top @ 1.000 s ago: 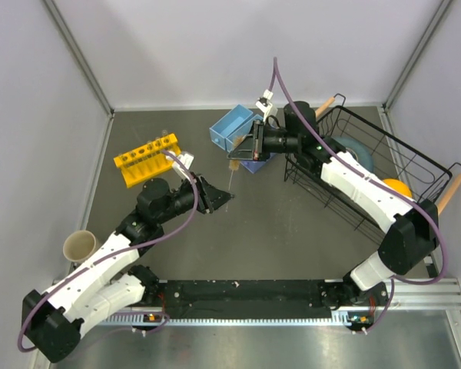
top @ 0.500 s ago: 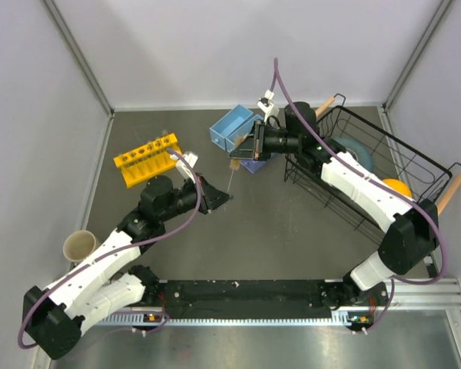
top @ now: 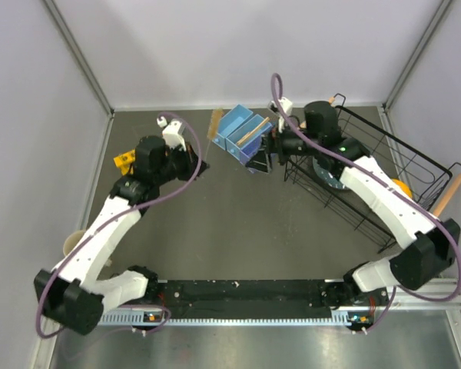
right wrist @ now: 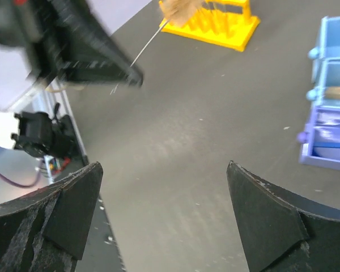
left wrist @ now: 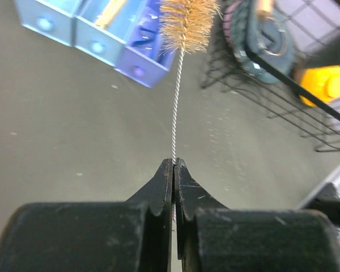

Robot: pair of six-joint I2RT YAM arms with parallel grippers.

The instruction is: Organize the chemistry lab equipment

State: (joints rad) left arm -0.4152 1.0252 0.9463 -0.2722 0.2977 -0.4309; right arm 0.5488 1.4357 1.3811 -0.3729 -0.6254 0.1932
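Observation:
My left gripper (left wrist: pixel 174 163) is shut on the twisted wire handle (left wrist: pixel 174 102) of the brush. Its tan bristles (left wrist: pixel 187 22) stick out ahead of the fingers, and the brush (top: pixel 215 121) hangs in the air left of the blue bins (top: pixel 242 134). A flat wooden stick (top: pixel 250 132) lies in one bin. Dark blue shapes, perhaps the glasses frame (left wrist: pixel 143 38), show in the purple bin. My right gripper (right wrist: pixel 164 165) stands wide open over bare table beside the bins, with nothing between its fingers. No glass tubes can be made out.
A yellow tube rack (right wrist: pixel 215 22) stands at the back left, partly hidden under my left arm. The black wire basket (top: pixel 384 165) on the right holds a grey-blue plate (left wrist: pixel 260 34) and a yellow bowl (left wrist: pixel 323 82). A mug (top: pixel 71 244) sits at the left edge.
My left gripper closed on the brush handle, took it from my right gripper and swung back left. My right gripper opened wide and drew away from the bins.

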